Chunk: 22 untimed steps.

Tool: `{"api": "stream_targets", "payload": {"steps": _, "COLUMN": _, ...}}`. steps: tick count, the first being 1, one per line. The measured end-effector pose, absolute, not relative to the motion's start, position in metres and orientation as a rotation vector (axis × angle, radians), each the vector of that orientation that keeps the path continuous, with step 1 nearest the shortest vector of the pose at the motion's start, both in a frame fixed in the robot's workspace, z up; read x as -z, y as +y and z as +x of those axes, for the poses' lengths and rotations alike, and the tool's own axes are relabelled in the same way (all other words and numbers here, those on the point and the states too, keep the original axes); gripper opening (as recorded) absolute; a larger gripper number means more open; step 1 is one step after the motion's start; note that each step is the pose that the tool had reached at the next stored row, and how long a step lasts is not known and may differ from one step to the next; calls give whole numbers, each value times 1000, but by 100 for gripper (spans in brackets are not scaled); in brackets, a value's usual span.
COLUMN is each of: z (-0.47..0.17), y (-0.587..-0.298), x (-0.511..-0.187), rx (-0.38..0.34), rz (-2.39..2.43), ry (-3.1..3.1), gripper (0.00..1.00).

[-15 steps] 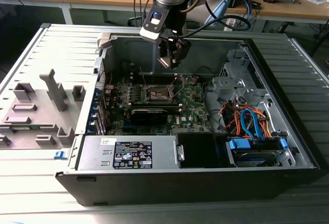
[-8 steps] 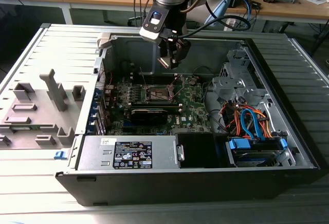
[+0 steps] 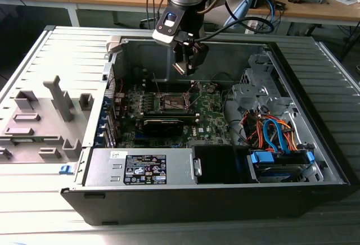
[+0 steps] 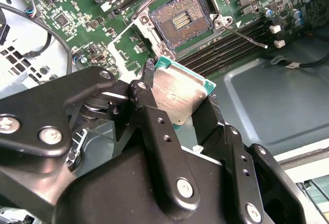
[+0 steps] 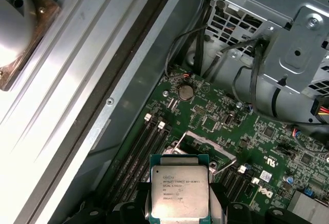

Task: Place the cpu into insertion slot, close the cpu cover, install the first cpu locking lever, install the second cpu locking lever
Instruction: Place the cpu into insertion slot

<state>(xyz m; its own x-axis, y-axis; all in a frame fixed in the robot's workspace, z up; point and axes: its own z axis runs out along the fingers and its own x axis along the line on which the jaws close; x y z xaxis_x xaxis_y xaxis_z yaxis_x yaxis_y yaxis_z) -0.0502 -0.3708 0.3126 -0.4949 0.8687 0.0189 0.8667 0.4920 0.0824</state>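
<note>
My gripper (image 3: 188,64) hangs inside the open computer case, above the motherboard, shut on the cpu (image 4: 177,93). The cpu is a flat square chip with a silver face and green edge, pinched by its sides between the black fingers (image 4: 149,106); the first wrist view shows the cpu (image 5: 179,193) face-on. Below it, apart from the chip, lies the insertion slot (image 4: 181,22), its brownish-gold contact field bare. The silver cpu cover (image 4: 131,41) stands swung open beside the slot. A thin locking lever (image 4: 247,36) sticks out from the slot's other side. In the exterior view the slot (image 3: 172,102) sits under the gripper.
Black memory slots (image 4: 226,49) run beside the socket. A long black card (image 3: 163,123) lies across the board in front of it. Cables and a drive cage (image 3: 275,138) fill the case at the exterior view's right; a power supply (image 3: 143,166) sits at the front. The case wall (image 5: 92,80) is close.
</note>
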Motion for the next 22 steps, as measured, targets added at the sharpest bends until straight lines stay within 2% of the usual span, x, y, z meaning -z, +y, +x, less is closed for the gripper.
{"api": "stream_targets", "payload": {"steps": 22, "z": -50, "y": -371, "x": -312, "rx": -125, "rz": 1600, "ry": 2670, "gripper": 54}}
